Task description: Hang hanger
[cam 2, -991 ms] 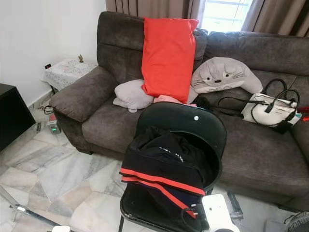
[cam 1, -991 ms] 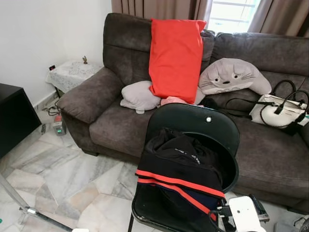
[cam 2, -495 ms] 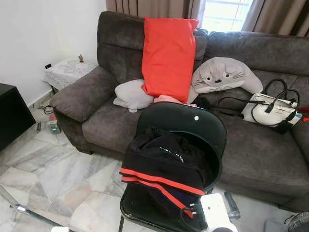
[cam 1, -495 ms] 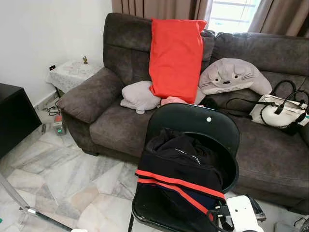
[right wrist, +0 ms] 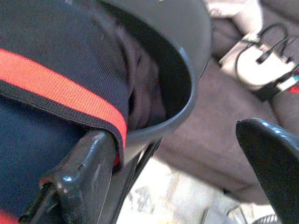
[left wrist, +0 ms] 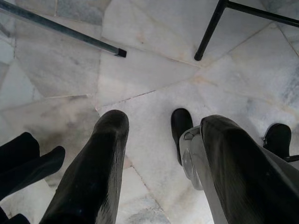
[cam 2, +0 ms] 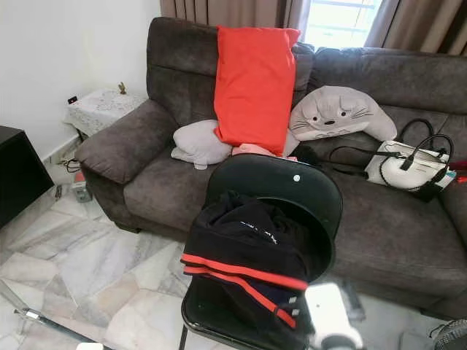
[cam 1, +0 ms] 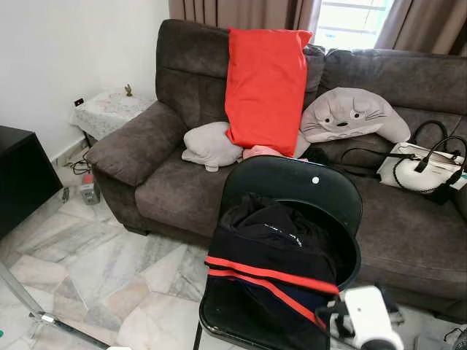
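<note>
A black garment with red stripes point(cam 1: 273, 251) is heaped over a black chair point(cam 1: 292, 179) standing before the sofa. My right arm's white wrist point(cam 1: 368, 321) is low at the chair's right front corner, blurred. In the right wrist view my right gripper point(right wrist: 168, 133) is open. One finger point(right wrist: 88, 177) rests against the garment's red-striped hem point(right wrist: 56, 81) at the rim of a black tub on the chair. The other finger point(right wrist: 275, 158) hangs free over the sofa side. My left gripper point(left wrist: 163, 123) is open above the marble floor, with nothing between its fingers.
A brown sofa point(cam 1: 168, 175) stands behind the chair with a red cushion point(cam 1: 266, 87), a grey plush point(cam 1: 350, 113) and a white handbag point(cam 1: 419, 168). A lace-covered side table point(cam 1: 109, 109) and a black cabinet point(cam 1: 22, 175) stand left. A metal rod point(left wrist: 60, 30) lies on the floor.
My right wrist has shifted slightly by the chair's corner and now shows motion blur. The garment, the chair and the left arm are unchanged.
</note>
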Robot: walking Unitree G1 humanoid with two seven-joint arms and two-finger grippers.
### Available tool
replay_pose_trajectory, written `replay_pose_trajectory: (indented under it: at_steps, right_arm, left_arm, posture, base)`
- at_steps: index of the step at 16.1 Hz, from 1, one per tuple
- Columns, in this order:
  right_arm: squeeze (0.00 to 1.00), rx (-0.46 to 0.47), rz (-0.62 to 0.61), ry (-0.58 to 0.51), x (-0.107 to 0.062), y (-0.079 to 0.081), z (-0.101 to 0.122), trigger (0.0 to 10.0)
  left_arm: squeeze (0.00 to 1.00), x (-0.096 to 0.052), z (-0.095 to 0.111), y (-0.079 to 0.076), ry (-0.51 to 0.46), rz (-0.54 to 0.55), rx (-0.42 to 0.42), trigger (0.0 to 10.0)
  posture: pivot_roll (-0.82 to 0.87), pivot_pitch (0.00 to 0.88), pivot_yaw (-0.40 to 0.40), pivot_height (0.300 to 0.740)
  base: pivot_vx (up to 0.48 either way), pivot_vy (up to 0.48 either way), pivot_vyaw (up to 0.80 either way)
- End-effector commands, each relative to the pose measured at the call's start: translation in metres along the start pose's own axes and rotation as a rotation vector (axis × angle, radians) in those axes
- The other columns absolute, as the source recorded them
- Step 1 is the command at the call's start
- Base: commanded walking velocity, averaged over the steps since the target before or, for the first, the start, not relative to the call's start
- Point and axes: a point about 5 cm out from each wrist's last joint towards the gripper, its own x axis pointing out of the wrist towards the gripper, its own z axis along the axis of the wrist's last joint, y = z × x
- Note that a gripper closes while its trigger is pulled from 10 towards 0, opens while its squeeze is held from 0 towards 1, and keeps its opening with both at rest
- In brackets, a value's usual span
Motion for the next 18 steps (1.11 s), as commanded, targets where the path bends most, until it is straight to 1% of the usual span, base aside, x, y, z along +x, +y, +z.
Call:
replay_pose_trajectory:
  at_steps: [1, 4, 6, 8, 10, 11, 12, 13, 14, 16, 18]
  right_arm:
    - [0.00, 0.019, -0.011, -0.040, 0.002, -0.002, 0.005, 10.0]
    - [0.00, 0.055, -0.045, -0.182, 0.003, -0.007, 0.027, 10.0]
    - [0.00, 0.074, -0.031, -0.247, 0.005, -0.006, 0.036, 10.0]
    - [0.00, 0.041, 0.012, -0.330, 0.006, -0.002, 0.046, 10.0]
    - [0.00, 0.035, 0.019, -0.288, 0.008, 0.001, 0.041, 10.0]
    - [0.00, 0.049, 0.018, -0.259, 0.009, 0.001, 0.038, 10.0]
    - [0.00, 0.044, 0.022, -0.220, 0.010, 0.002, 0.032, 10.0]
    - [0.00, 0.000, 0.056, -0.114, 0.010, 0.006, 0.016, 10.0]
    - [0.00, -0.015, 0.065, -0.087, 0.010, 0.006, 0.011, 10.0]
    - [0.00, -0.133, 0.042, -0.040, 0.011, -0.002, 0.001, 10.0]
    - [0.00, -0.103, 0.066, -0.017, 0.013, 0.000, -0.001, 10.0]
  left_arm:
    - [0.00, -0.001, -0.006, 0.004, 0.024, 0.007, 0.003, 10.0]
    - [0.00, -0.001, -0.006, 0.004, 0.024, 0.008, 0.003, 10.0]
    - [0.00, -0.001, -0.006, 0.004, 0.025, 0.007, 0.006, 10.0]
    - [0.00, -0.001, -0.006, 0.004, 0.025, 0.005, 0.007, 10.0]
    - [0.00, -0.001, -0.006, 0.004, 0.025, 0.006, 0.007, 10.0]
    - [0.00, -0.001, -0.006, 0.004, 0.025, 0.006, 0.007, 10.0]
    - [0.00, -0.001, -0.006, 0.004, 0.026, 0.006, 0.007, 10.0]
    - [0.00, -0.001, -0.007, 0.004, 0.028, 0.006, 0.007, 10.0]
    - [0.00, -0.001, -0.007, 0.003, 0.029, 0.006, 0.007, 10.0]
    - [0.00, -0.001, -0.007, 0.003, 0.030, 0.005, 0.008, 10.0]
    - [0.00, -0.001, -0.007, 0.004, 0.032, 0.006, 0.010, 10.0]
  posture:
    - [-0.03, 0.000, -0.008, 0.740]
    - [-0.03, 0.000, -0.006, 0.740]
    - [-0.03, 0.000, -0.006, 0.740]
    - [-0.03, 0.000, -0.005, 0.740]
    - [-0.03, 0.000, -0.006, 0.740]
    - [-0.03, 0.000, -0.007, 0.740]
    - [-0.03, 0.000, -0.006, 0.740]
    - [-0.03, 0.000, -0.006, 0.740]
    - [-0.03, 0.000, -0.006, 0.740]
    - [-0.03, 0.000, -0.005, 0.740]
    - [-0.03, 0.000, -0.005, 0.740]
  base:
    - [0.000, 0.000, 0.00]
    - [0.000, 0.000, 0.00]
    - [0.000, 0.000, 0.00]
    - [0.000, 0.000, 0.00]
    - [0.000, 0.000, 0.00]
    - [0.000, 0.000, 0.00]
    - [0.000, 0.000, 0.00]
    - [0.000, 0.000, 0.00]
    - [0.000, 0.000, 0.00]
    - [0.000, 0.000, 0.00]
    - [0.000, 0.000, 0.00]
